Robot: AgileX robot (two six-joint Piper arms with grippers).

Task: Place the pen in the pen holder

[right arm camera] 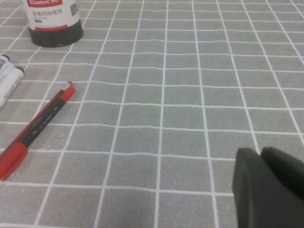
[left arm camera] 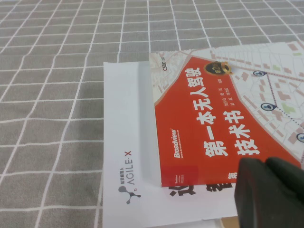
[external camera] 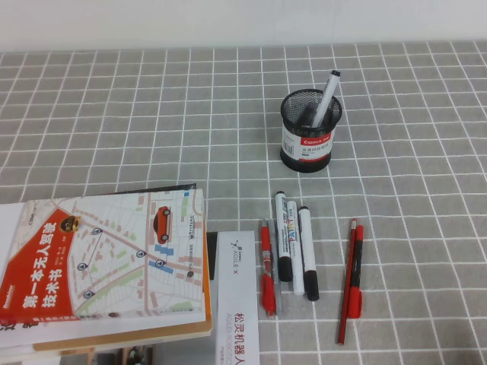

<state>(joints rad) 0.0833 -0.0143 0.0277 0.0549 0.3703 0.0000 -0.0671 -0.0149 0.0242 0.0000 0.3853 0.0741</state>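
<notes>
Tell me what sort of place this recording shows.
Probably a staged desk setup: a grey grid-patterned tablecloth, a black wire-mesh pen holder, and a red-and-white map-cover book. Both hands sit low, near the table's front edge.

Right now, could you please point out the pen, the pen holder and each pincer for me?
pen [external camera: 354, 266]: high view, black barrel.
pen holder [external camera: 307, 141]: high view, white label.
left pincer [left arm camera: 268, 192]: left wrist view, dark tip over the book.
right pincer [right arm camera: 268, 187]: right wrist view, dark tip above the table.
</notes>
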